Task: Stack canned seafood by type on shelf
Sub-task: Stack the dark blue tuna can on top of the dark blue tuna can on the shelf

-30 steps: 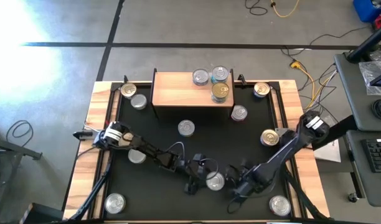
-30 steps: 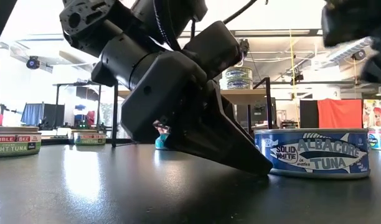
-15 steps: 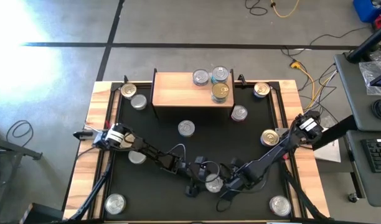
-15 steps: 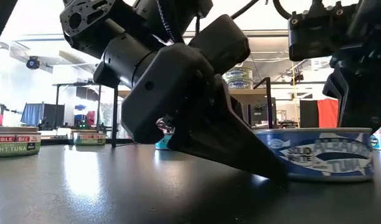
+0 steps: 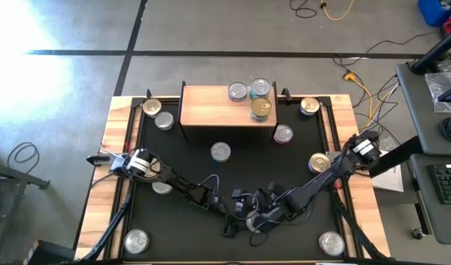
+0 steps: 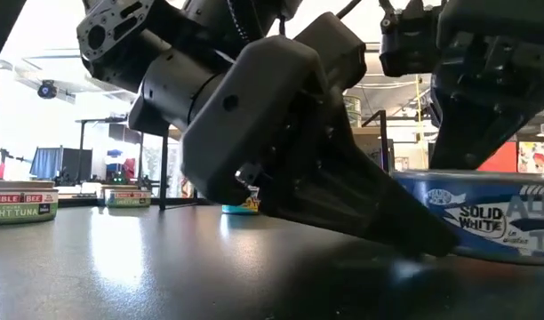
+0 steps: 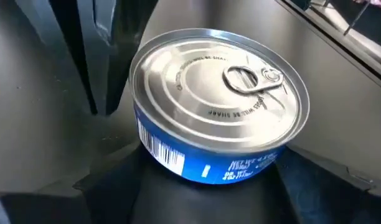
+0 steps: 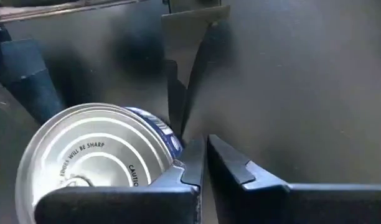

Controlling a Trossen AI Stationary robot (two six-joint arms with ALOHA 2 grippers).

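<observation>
2 grippers (image 5: 244, 215) (image 5: 264, 218) flank 1 tuna can (image 7: 218, 106).

A light-wood shelf (image 5: 227, 105) is seen at the far side of the black table (image 5: 192, 162), with three tins grouped at its right end (image 5: 253, 94), one of them gold-lidded (image 5: 261, 107); loose tins are scattered around it, two at the far left corner (image 5: 158, 114), one beside the shelf's right leg (image 5: 283, 134), one gold-lidded at the far right (image 5: 309, 106), one in the middle (image 5: 220, 152), one near the right edge (image 5: 318, 163), and one at each near corner (image 5: 135, 240) (image 5: 330, 242). The left gripper (image 5: 239, 218) and the right gripper (image 5: 259, 218) are brought close together at the near middle of the table; whatever lies between them is hidden by the arms.
</observation>
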